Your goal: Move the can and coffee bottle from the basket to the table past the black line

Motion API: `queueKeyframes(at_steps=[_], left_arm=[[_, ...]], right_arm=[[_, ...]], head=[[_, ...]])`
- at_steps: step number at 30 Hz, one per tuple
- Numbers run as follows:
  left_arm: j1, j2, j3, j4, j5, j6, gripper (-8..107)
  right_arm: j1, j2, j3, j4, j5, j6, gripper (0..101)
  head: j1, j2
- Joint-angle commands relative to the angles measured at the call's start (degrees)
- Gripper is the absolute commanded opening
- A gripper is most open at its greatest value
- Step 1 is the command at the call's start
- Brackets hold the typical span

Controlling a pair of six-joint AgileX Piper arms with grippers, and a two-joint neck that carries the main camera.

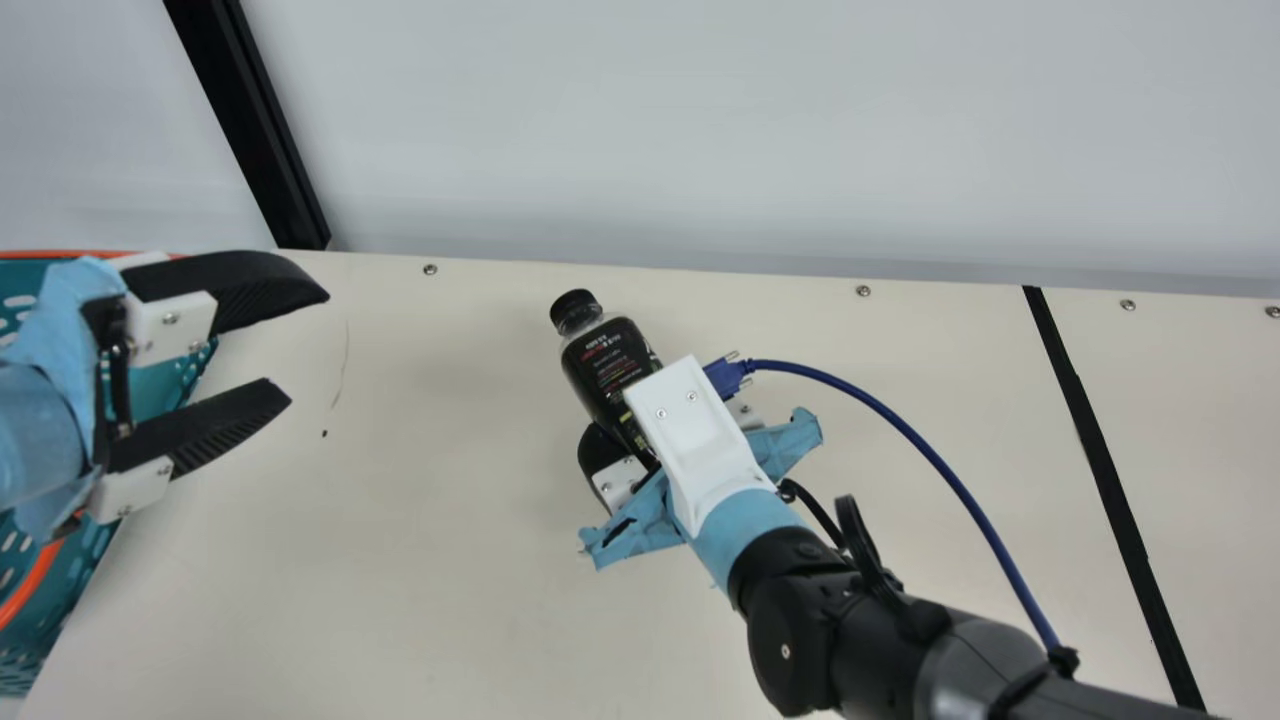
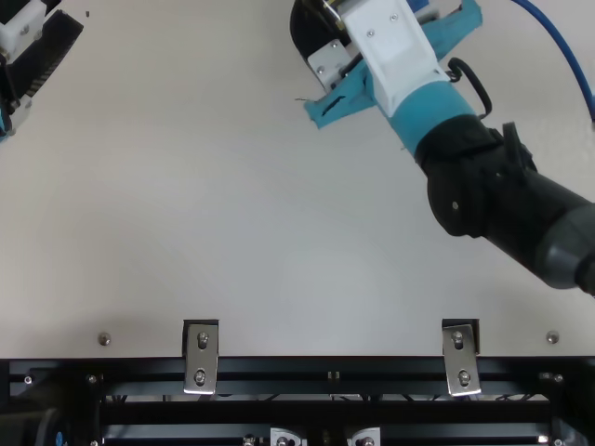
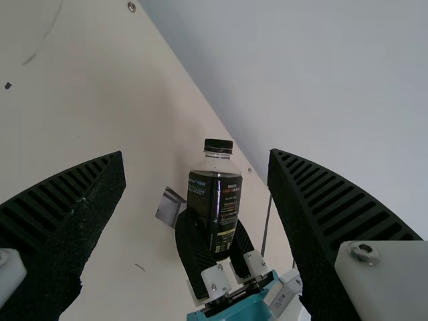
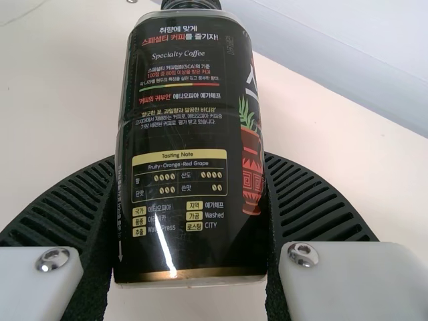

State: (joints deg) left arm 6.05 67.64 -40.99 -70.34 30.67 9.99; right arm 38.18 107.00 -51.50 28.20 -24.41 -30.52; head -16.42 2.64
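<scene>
Black, with a dark printed label: coffee bottle [image 1: 605, 360], clamped between the ribbed fingers [image 4: 317, 204] of the right tool [image 1: 612, 476]. In the right wrist view, in contact with both fingers along the lower half of the body; base toward the tool's mount, cap [image 1: 575, 308] outward, beyond the fingers. In the main view, oblique across the picture, over the basket side of the black line [image 1: 1105, 460] and well apart from it. Contact between base and counter [image 1: 430, 600]: none.

At the left tool [image 1: 309, 348]: fingers spread wide apart, just beside the basket [image 1: 18, 630] and partly in front of it in the main view. In the left wrist view, coffee bottle farther off, in line with the gap between the open fingers, not touching either.

On the white mount above the right tool: blue cable [image 1: 905, 430], plugged in and curved over the counter toward the arm.
</scene>
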Motion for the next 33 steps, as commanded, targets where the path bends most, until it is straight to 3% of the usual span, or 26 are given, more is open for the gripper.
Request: queueKeyframes(at_steps=[1, 10, 23, 33], left_arm=[[0.0, 0.0, 0.0, 0.0, 0.0, 0.0, 90], [0.0, 0.0, 0.0, 0.0, 0.0, 0.0, 90], [0.0, 0.0, 0.0, 0.0, 0.0, 0.0, 90], [0.0, 0.0, 0.0, 0.0, 0.0, 0.0, 90]], right_arm=[[-0.1, 0.4, -0.5, -0.1, 0.1, 0.3, 0], [-2.4, 0.4, -0.5, 4.2, -0.6, -3.6, 0], [-8.9, -5.3, 5.5, 14.3, -2.1, -12.9, 0], [-18.5, -12.5, 12.7, 12.5, -1.3, -12.2, 0]], head=[[0.0, 0.4], [0.0, 0.4], [0.4, -4.4], [0.6, -13.4]])
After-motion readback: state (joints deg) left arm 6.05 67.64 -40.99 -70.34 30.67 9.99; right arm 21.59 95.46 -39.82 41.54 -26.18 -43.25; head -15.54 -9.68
